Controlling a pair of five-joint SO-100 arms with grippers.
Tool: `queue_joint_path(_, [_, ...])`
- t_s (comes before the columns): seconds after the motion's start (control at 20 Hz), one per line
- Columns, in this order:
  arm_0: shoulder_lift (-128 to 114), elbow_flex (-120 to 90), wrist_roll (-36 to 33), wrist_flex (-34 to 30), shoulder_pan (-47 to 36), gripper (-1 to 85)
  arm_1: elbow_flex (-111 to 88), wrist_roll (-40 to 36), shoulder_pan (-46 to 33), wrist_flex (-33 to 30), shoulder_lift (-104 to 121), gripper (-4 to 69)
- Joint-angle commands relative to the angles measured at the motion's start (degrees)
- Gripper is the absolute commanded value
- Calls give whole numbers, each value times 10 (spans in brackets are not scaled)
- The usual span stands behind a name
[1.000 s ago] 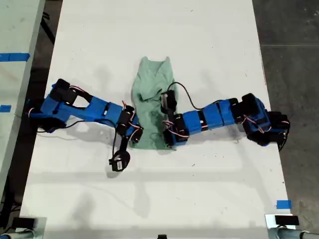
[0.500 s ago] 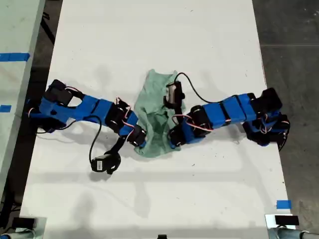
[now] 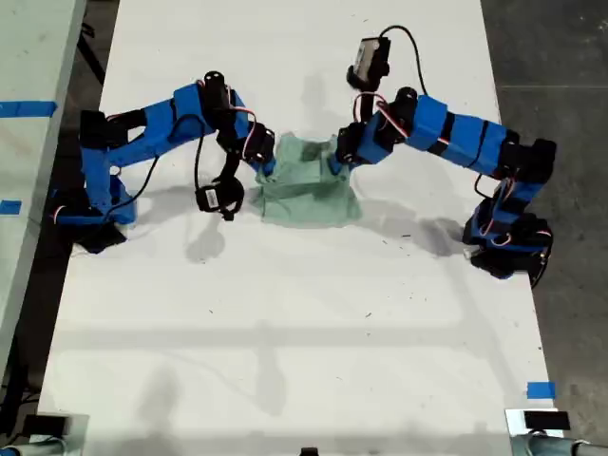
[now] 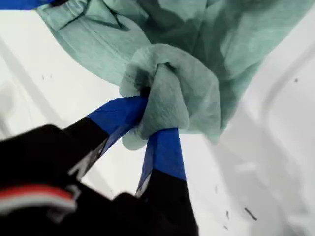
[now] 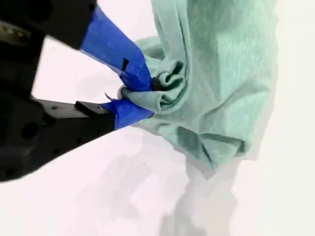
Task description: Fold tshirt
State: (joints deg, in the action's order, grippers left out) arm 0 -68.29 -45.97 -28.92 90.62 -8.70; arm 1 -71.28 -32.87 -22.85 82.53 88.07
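Pinching the tshirt [image 3: 306, 185] from both sides right now. My first gripper [image 4: 153, 118] is clamped on a bunched wad of the cloth, blue jaws biting into the fold. My second gripper [image 5: 135, 96] is clenched the same way on another scrunched bit of the edge. Can't say from the wrist views which arm is which in the exterior view, so: two blue arms meet over the tshirt, one on each side of it. The tshirt sits crumpled on the white table [image 3: 304, 323], between the two arm bases.
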Motion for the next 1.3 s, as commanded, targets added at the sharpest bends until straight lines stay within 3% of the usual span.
queue_joint_path(0.0, [-8, 4, -48, -13, -72, 0, -53, -31, -79, -77, 51, -19])
queue_joint_path(0.15, [13, 5, -82, -34, -146, 0, -91, -48, -140, -127, 61, -21])
queue_joint_path(0.2, [5, 7, -86, -33, -171, 16, -84, -54, -155, -127, 68, 19])
queue_joint_path(0.25, [-13, 6, -94, -32, -195, 117, -78, -48, -173, -121, 78, 221])
queue_joint_path(0.3, [-37, 3, -107, -31, -219, 209, -72, -65, -191, -115, 90, 354])
queue_joint_path(0.35, [-62, 3, -119, -28, -242, 249, -70, -66, -214, -100, 109, 338])
queue_joint_path(0.55, [-201, -103, -137, -25, -312, 270, -149, -69, -298, -54, 251, 264])
queue_joint_path(0.75, [-478, -454, -120, -160, -290, 224, -361, -45, -321, -43, 483, 213])
queue_joint_path(0.85, [-622, -636, -84, -234, -242, 147, -483, -8, -294, -42, 600, 177])
queue_joint_path(0.9, [-697, -728, -60, -277, -210, 62, -541, 17, -273, -42, 663, 143])
queue_joint_path(0.95, [-773, -817, -36, -322, -177, 1, -600, 44, -243, -56, 728, 76])
queue_joint_path(1.0, [-840, -903, 1, -356, -142, 1, -660, 73, -201, -82, 796, 14])
queue_joint_path(1.15, [-1009, -1087, 95, -362, -80, 1, -807, 184, -109, -79, 920, -17])
queue_joint_path(1.25, [-1128, -1164, 116, -337, -54, 1, -875, 243, -62, -99, 965, -17])
